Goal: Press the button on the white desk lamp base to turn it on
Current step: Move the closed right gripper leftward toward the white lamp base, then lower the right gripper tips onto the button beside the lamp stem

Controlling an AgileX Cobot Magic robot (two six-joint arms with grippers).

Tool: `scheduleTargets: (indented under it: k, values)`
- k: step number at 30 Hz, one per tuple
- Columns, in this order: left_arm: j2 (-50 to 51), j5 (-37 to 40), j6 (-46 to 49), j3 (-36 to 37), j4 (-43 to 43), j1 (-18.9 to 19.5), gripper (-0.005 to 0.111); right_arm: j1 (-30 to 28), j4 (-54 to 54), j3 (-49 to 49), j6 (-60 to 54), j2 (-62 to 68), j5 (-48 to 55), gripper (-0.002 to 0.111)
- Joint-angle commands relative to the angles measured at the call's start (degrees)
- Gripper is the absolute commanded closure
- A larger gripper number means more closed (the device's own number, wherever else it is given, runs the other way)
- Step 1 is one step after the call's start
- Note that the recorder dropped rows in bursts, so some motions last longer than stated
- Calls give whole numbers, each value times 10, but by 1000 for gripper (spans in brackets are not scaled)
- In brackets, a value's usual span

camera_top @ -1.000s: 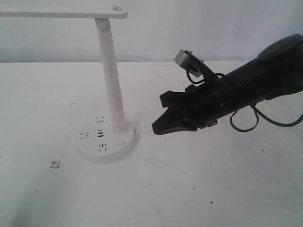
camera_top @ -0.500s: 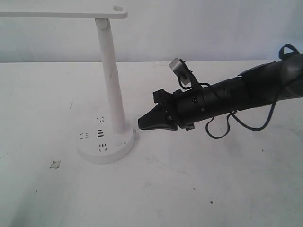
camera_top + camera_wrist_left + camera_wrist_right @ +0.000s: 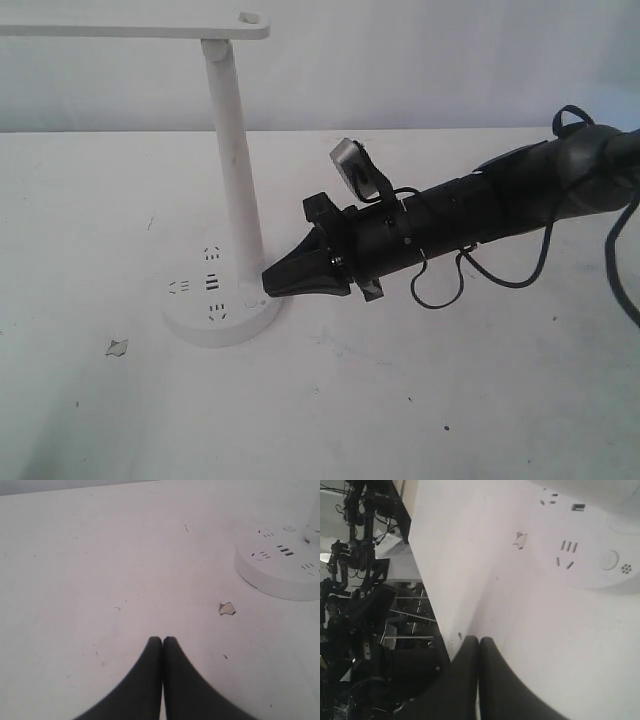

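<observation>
The white desk lamp base [image 3: 205, 305] sits left of centre on the white table, its slim stem [image 3: 235, 160] rising from it. It also shows in the left wrist view as a base [image 3: 280, 572] and in the right wrist view as a base [image 3: 590, 535]. The button [image 3: 609, 560] is a small round disc with a faint outline beside a cluster of tiny holes. My right gripper [image 3: 268, 283] is shut and empty, its tip just above the base's right rim, close to the button [image 3: 250, 303]. The right gripper [image 3: 479, 640] stays short of the button. My left gripper [image 3: 162, 639] is shut and empty over bare table, away from the base.
A small torn scrap [image 3: 117, 347] lies on the table left of the base, also seen as a scrap [image 3: 226, 608]. The lamp head [image 3: 130, 25] overhangs the upper left. The table edge [image 3: 427, 580] drops off to dark equipment.
My right arm has swept left across the table, bringing its shut tip from well right of the base to the base's right rim. The lamp has not moved.
</observation>
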Motion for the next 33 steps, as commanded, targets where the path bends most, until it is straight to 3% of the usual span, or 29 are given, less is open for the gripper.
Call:
scheduleTargets:
  k: [1,23,33]
  values:
    - [1,-1,0,1,-3,1,107,-1,4,-3,2,-2,16,108]
    - [1,-1,0,1,-3,1,107,4,3,-76,11,43,-48,108]
    - [1,-1,0,1,-3,1,107,35,8,-76,-64,73,-112,108]
